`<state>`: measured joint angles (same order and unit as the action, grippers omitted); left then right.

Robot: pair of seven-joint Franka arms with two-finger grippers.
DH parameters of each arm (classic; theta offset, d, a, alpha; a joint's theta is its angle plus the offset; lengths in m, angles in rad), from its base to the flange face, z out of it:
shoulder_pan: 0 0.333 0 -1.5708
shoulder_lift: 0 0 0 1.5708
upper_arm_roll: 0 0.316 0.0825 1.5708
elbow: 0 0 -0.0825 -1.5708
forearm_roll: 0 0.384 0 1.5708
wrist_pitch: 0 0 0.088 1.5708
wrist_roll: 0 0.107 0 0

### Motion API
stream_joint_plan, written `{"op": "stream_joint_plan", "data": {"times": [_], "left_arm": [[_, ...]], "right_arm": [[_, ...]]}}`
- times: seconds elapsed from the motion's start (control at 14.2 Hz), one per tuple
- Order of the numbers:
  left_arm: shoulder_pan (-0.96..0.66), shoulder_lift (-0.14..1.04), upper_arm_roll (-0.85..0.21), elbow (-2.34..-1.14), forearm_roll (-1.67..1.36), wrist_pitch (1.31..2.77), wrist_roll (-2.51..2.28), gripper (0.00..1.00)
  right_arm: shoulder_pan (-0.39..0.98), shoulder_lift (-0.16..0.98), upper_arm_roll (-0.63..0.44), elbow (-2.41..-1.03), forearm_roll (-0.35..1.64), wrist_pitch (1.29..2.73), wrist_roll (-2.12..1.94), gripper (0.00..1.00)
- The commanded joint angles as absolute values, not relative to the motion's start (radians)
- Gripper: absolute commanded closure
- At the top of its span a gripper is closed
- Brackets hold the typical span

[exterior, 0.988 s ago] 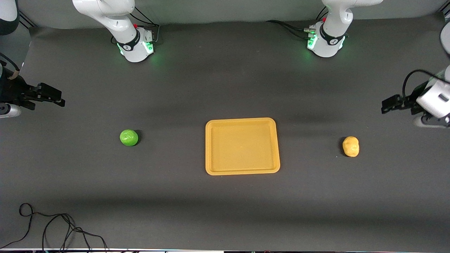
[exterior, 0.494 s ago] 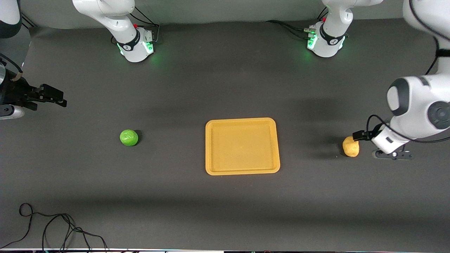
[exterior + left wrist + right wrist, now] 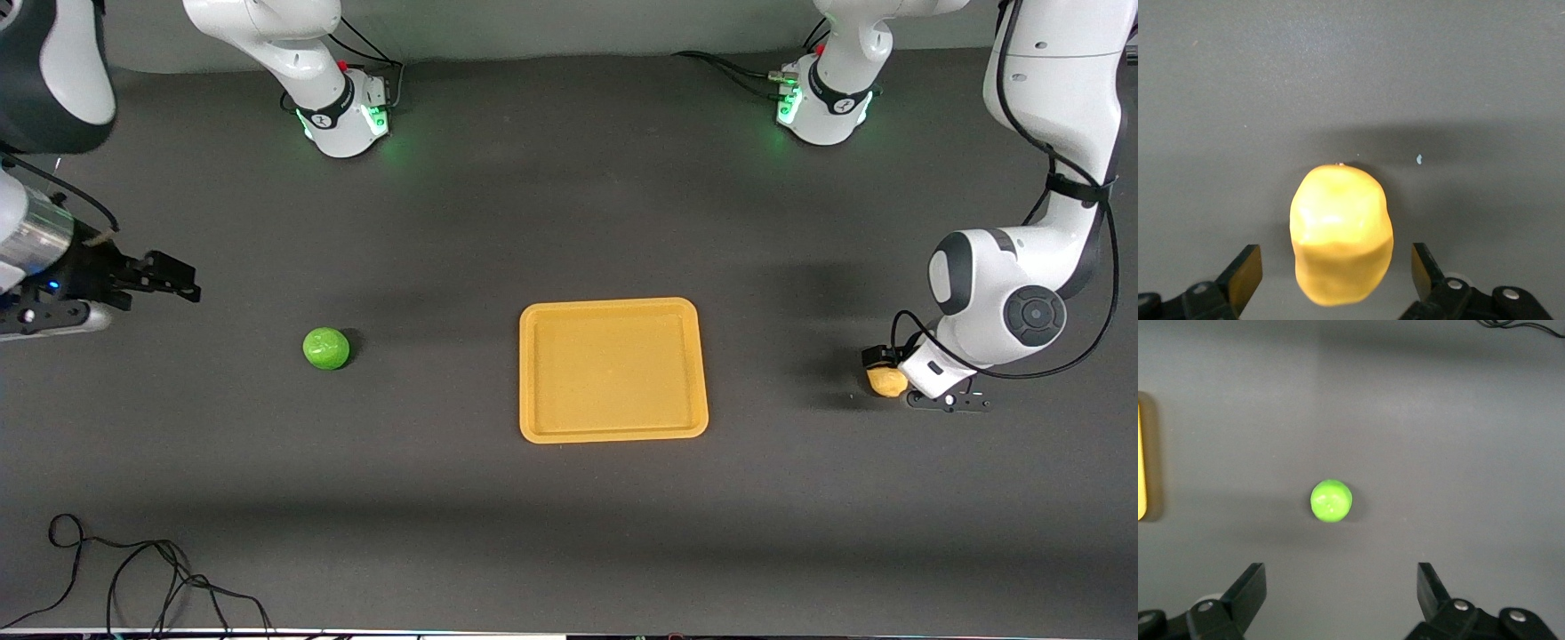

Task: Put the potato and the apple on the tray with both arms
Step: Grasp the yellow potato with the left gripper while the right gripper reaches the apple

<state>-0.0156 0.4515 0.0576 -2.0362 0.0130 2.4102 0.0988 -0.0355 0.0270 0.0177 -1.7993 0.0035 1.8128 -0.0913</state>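
Right gripper (image 3: 173, 283) hangs with jaws apart above the counter (image 3: 569, 533) at its own arm's end, the apple (image 3: 326, 348) lying just short of it toward the tray (image 3: 613, 431). Midway, that tray sits bare. Left gripper (image 3: 1337, 272) straddles the potato (image 3: 1341, 233), jaws apart, not yet gripping.
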Motion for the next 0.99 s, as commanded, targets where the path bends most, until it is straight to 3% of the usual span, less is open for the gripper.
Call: {"op": "stream_joint_plan", "data": {"times": [0.0, 0.07, 0.28, 0.42, 0.56, 0.92], "left_arm": [[-0.014, 0.474, 0.06, -2.048, 0.028, 2.459, 0.097, 0.0], [-0.012, 0.479, 0.06, -2.049, 0.028, 2.464, 0.095, 0.03], [-0.012, 0.479, 0.06, -2.054, 0.028, 2.459, 0.095, 0.48], [-0.014, 0.466, 0.06, -2.052, 0.028, 2.444, 0.095, 0.69], [-0.015, 0.422, 0.057, -2.051, 0.026, 2.425, 0.092, 0.77], [-0.054, 0.226, -0.01, -1.981, 0.011, 2.131, -0.091, 0.78]], "right_arm": [[-0.014, 0.017, 0.018, -1.954, 0.003, 1.989, -0.057, 0.0], [-0.009, 0.031, 0.018, -1.989, 0.003, 2.029, -0.055, 0.0], [0.009, 0.043, 0.02, -2.112, 0.005, 2.17, -0.02, 0.0], [0.034, 0.043, 0.018, -2.204, 0.005, 2.28, -0.02, 0.0], [0.035, 0.079, 0.018, -2.232, 0.005, 2.338, -0.02, 0.0], [0.034, 0.188, 0.017, -2.256, 0.006, 2.447, -0.011, 0.0]]}}
